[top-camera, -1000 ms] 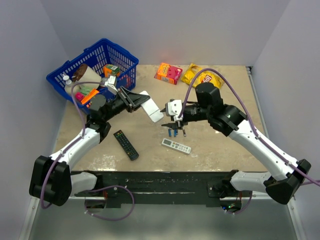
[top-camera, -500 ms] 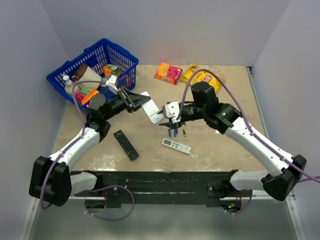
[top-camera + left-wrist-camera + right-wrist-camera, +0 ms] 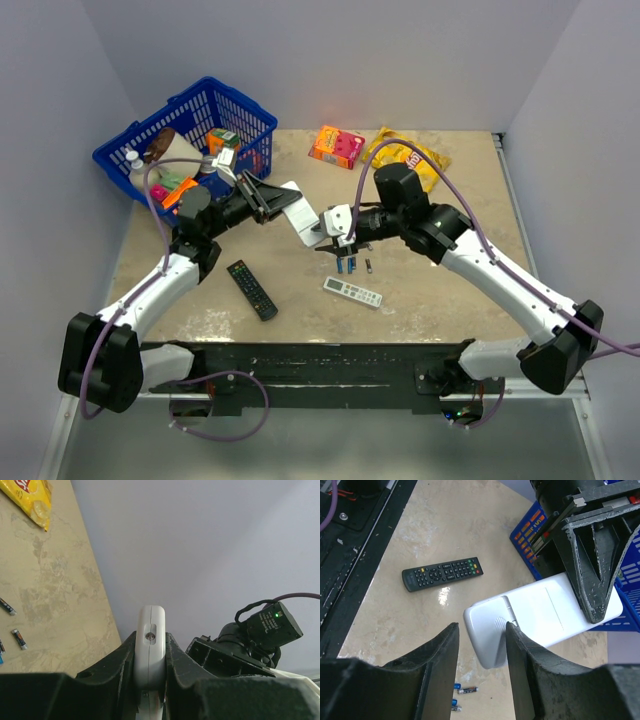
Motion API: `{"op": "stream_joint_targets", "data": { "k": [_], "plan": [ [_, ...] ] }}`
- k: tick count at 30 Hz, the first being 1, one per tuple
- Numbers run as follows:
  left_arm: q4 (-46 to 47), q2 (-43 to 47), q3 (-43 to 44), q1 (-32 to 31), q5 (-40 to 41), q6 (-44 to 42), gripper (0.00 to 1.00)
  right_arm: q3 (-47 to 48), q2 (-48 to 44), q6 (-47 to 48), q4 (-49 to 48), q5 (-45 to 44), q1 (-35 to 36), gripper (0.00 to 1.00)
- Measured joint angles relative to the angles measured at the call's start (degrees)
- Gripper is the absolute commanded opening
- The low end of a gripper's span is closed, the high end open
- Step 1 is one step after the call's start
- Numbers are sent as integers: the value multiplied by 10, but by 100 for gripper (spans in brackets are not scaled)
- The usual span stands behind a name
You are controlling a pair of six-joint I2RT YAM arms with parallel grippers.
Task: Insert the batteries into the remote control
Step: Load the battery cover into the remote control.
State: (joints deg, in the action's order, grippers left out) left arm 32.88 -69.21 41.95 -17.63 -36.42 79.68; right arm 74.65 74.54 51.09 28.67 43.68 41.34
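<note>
While my left jaws clamp the remote control (image 3: pixel 540 612) (plain back showing), my right jaws stand part-open astride its free end, above the batteries (image 3: pixel 346 265).

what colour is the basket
The basket is blue; the top view shows it best.
</note>
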Motion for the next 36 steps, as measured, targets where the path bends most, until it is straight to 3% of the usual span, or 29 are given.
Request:
{"op": "stream_joint_targets", "data": {
  "k": [36],
  "plan": [
    [43, -45, 16, 14, -30, 16, 0, -20, 24, 34, -67, 4, 3, 33]
  ]
}}
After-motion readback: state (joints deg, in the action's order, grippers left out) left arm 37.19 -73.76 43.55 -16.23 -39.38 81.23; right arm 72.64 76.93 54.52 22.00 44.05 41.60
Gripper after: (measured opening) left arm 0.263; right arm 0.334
